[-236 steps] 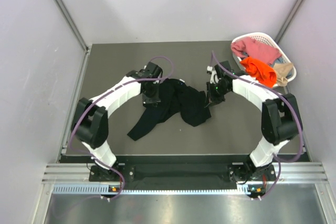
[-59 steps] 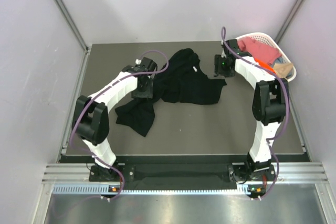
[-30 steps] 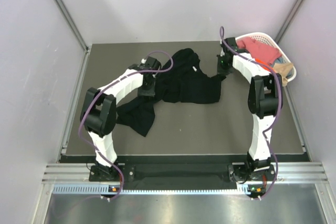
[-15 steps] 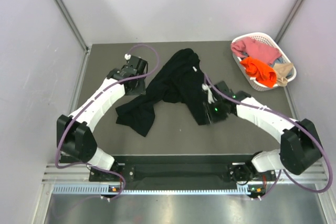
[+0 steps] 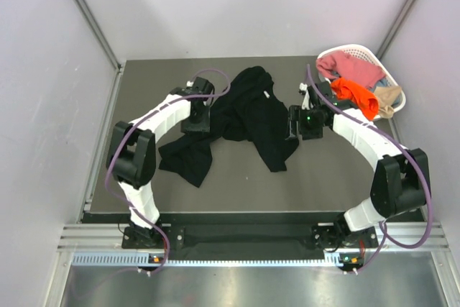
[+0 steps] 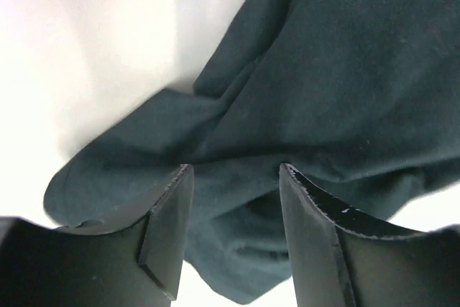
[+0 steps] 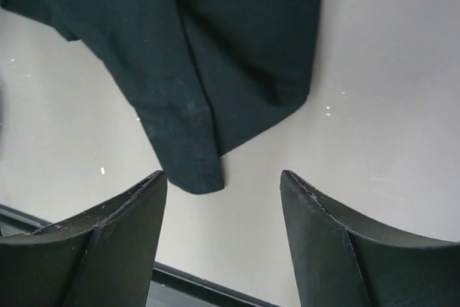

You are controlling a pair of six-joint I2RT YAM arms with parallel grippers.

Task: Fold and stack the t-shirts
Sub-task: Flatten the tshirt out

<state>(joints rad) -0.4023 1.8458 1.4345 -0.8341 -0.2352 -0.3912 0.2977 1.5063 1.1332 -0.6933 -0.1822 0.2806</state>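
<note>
The black t-shirt [image 5: 251,113] lies crumpled across the middle of the table, one part trailing to the front left and a folded strip running to the front right. Over its left part my left gripper [image 5: 195,121] stands open; in the left wrist view the dark cloth [image 6: 345,70] fills the space below the parted fingers [image 6: 169,228], not pinched. My right gripper [image 5: 292,124] is open at the shirt's right edge. The right wrist view shows the shirt's hem corner [image 7: 194,170] just ahead of the left finger, with bare table between the jaws.
A white slatted basket [image 5: 350,49] sits at the back right corner holding a pink shirt [image 5: 352,70], an orange shirt [image 5: 353,97] and a beige shirt [image 5: 389,95]. Grey walls close in the dark table [image 5: 330,170] on three sides.
My right gripper has opened, letting go of the black shirt, and drawn back right. The left gripper has opened wider and shifted onto the shirt's left part.
</note>
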